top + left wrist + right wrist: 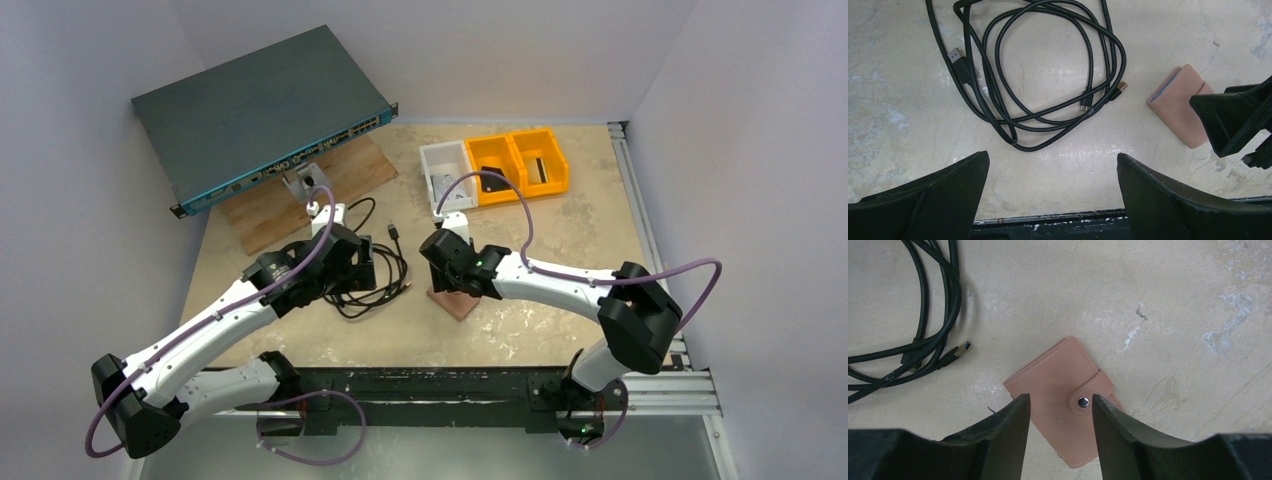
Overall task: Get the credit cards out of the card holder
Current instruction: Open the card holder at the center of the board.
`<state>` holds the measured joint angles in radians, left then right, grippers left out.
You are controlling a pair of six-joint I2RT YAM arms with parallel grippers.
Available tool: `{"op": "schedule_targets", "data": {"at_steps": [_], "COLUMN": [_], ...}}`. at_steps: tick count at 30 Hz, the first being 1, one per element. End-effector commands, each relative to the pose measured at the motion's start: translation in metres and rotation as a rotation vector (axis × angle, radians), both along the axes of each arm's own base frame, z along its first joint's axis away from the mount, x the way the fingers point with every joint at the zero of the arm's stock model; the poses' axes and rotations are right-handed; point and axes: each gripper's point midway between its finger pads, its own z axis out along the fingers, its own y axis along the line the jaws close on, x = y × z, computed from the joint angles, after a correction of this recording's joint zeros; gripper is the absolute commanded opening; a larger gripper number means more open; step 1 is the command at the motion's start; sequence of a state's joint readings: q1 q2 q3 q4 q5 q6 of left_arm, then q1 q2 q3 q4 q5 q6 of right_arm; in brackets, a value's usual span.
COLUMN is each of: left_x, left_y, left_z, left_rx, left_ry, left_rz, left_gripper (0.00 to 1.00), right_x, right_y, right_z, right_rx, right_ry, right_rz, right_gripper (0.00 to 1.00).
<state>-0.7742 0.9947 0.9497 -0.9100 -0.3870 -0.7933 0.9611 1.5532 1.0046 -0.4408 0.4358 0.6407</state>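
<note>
The card holder (1058, 385) is a pink-brown leather wallet, closed, its tab held by a metal snap button (1083, 401). It lies flat on the table, also in the left wrist view (1180, 100) and the top view (455, 301). My right gripper (1060, 402) hangs just above it, open, its fingers on either side of the wallet's middle, holding nothing. My left gripper (1053, 160) is open and empty over the table near the black cables, left of the wallet. No credit cards show; only thin edges of the wallet's contents show at its side.
A coil of black cables (1038, 75) lies left of the wallet, seen in the top view (375, 275) beside my left gripper (362, 262). At the back stand a network switch (260, 115) on a wooden board (300, 195), a white bin (447, 170) and orange bins (520, 165).
</note>
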Motion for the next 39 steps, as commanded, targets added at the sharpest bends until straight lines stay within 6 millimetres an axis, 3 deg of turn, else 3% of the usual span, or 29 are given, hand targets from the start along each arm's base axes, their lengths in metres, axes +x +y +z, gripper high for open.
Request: {"op": "schedule_targets", "data": {"at_steps": [1, 3, 14, 21, 25, 29, 32, 39], "left_x": [0.003, 0.003, 0.007, 0.009, 0.012, 0.015, 0.02, 0.032], "left_y": [-0.007, -0.011, -0.029, -0.039, -0.053, -0.082, -0.106, -0.157], "left_z": [0.0, -0.002, -0.014, -0.021, -0.028, -0.036, -0.042, -0.052], "left_rx": [-0.041, -0.049, -0.074, -0.091, -0.118, -0.18, -0.213, -0.322], "left_ry": [0.0, 0.009, 0.05, 0.072, 0.093, 0.121, 0.147, 0.2], "left_rz": [0.007, -0.002, -0.032, -0.053, -0.088, -0.138, -0.17, -0.215], "left_gripper": [1.0, 1.0, 0.99, 0.99, 0.98, 0.94, 0.89, 0.52], "right_x": [0.001, 0.0, -0.004, -0.006, -0.012, -0.018, -0.02, -0.031], "right_y": [-0.011, -0.012, -0.015, -0.023, -0.026, -0.028, -0.026, -0.01], "right_z": [-0.004, -0.006, -0.028, -0.044, -0.051, -0.053, -0.046, -0.032], "right_rx": [-0.027, -0.036, -0.068, -0.079, -0.081, -0.076, -0.048, 0.072], "right_ry": [-0.008, -0.006, 0.027, 0.066, 0.092, 0.116, 0.123, 0.173], "right_rz": [-0.047, -0.044, -0.03, -0.048, -0.053, -0.064, -0.069, -0.071], "right_gripper": [0.46, 0.41, 0.39, 0.32, 0.2, 0.05, 0.0, 0.0]}}
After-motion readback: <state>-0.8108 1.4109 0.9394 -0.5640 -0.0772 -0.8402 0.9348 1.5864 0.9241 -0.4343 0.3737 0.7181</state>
